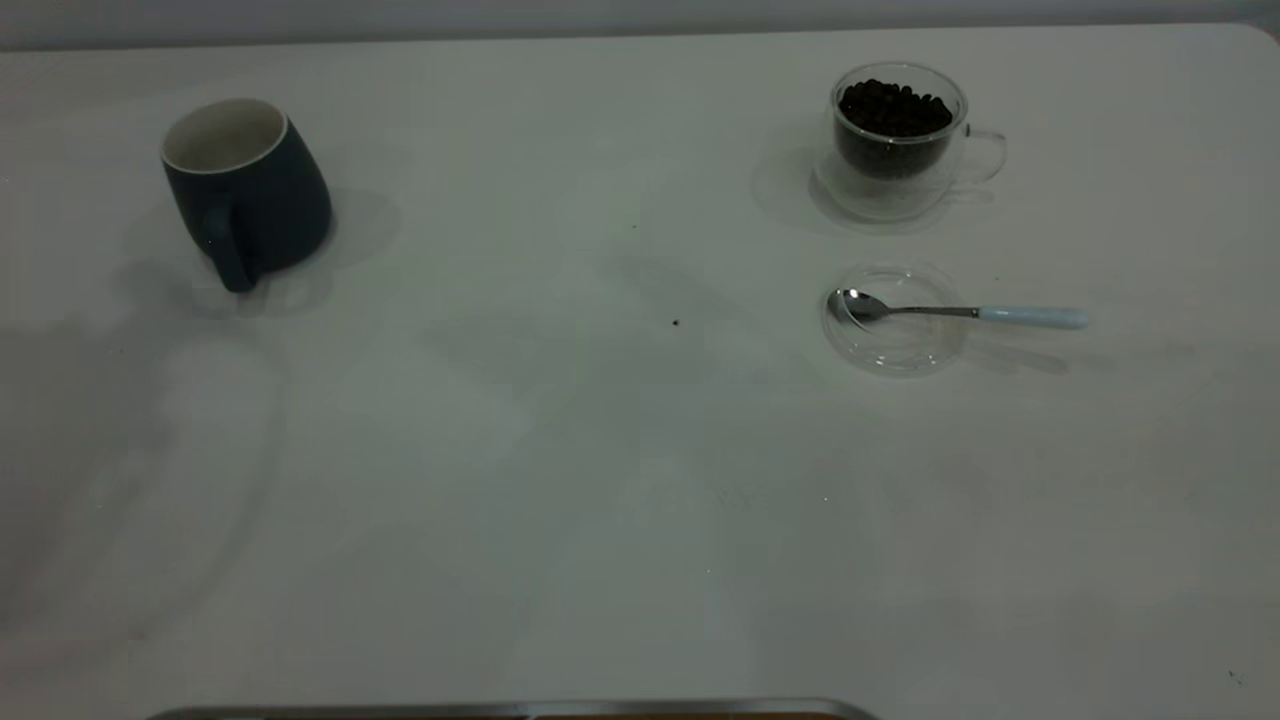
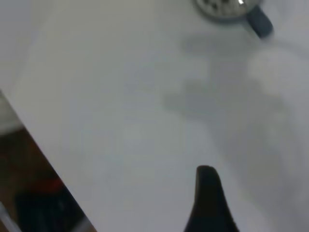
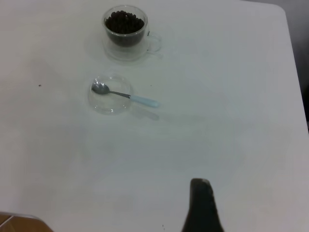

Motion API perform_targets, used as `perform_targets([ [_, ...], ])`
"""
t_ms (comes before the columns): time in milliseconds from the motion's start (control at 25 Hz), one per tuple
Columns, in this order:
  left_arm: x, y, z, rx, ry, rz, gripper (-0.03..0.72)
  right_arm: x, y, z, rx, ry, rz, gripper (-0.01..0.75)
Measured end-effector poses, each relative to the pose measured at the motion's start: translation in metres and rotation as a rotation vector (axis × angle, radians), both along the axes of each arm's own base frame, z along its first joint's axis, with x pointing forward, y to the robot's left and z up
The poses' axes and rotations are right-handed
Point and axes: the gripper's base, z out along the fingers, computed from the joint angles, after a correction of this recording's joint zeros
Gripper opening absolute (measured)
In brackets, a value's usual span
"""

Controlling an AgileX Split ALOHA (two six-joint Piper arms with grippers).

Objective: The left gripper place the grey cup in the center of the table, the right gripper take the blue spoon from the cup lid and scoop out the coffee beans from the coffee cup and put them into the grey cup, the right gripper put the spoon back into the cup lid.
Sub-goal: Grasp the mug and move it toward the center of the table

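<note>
The grey cup (image 1: 248,190) stands upright at the far left of the table (image 1: 560,480), handle toward the near side; its edge and handle also show in the left wrist view (image 2: 258,20). The coffee cup (image 1: 900,140) with coffee beans (image 1: 893,108) stands at the far right, also in the right wrist view (image 3: 125,31). In front of it lies the cup lid (image 1: 893,320), with the blue spoon (image 1: 960,312) resting bowl-in, handle pointing right; both show in the right wrist view (image 3: 124,95). Neither gripper shows in the exterior view. Each wrist view shows a dark piece of its own gripper, left (image 2: 207,203) and right (image 3: 202,205), over bare table, far from everything.
A dark speck (image 1: 675,322) lies near the table's middle. A metal edge (image 1: 500,709) runs along the near side. The left wrist view shows the table's edge with dark floor beyond (image 2: 29,193). The right wrist view shows the table's rounded corner (image 3: 282,12).
</note>
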Motion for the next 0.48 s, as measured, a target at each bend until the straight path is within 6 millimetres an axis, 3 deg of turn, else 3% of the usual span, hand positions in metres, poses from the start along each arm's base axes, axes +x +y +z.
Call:
perform_targets([
  [280, 0.057, 0.005, -0.056, 0.179, 0.092, -0.124, 0.588, 0.0, 0.0, 0.0, 0.0, 0.0, 0.0, 0.588],
  [480, 0.074, 0.003, -0.103, 0.365, 0.221, -0.288, 0.588, 0.0, 0.0, 0.0, 0.0, 0.0, 0.0, 0.588],
])
